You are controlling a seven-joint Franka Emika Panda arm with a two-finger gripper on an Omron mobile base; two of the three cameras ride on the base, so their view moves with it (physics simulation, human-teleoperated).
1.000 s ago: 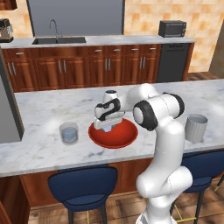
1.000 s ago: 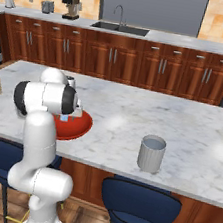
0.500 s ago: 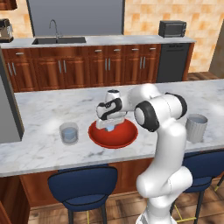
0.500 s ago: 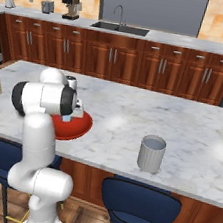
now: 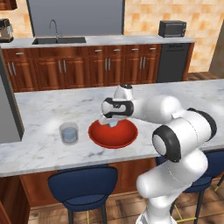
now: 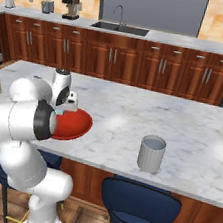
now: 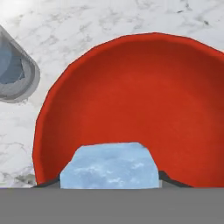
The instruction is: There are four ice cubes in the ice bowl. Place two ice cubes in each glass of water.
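Note:
My gripper [image 5: 112,122] hangs over the left part of the red ice bowl [image 5: 114,138], shut on one pale-blue ice cube [image 5: 114,124]. In the hand view the ice cube [image 7: 109,166] sits between the two dark fingertips [image 7: 171,180] of the gripper [image 7: 109,182], above the ice bowl [image 7: 153,87], whose visible floor is bare. The clear glass of water [image 5: 69,133] stands on the counter left of the bowl and appears as the glass [image 7: 13,72] at the upper left. The ribbed grey glass [image 6: 151,153] stands well to the right of the ice bowl [image 6: 79,124].
Bowl and glasses rest on a marble island counter [image 5: 48,109] with blue stools [image 5: 83,183] along its near edge. Behind are wooden cabinets, a sink [image 5: 59,40] and a microwave [image 5: 172,28]. My own arm's elbow [image 5: 183,135] bulks at the right.
The jaws have stayed closed on the ice cube over the bowl. The hand has stayed over the bowl, shifting only slightly.

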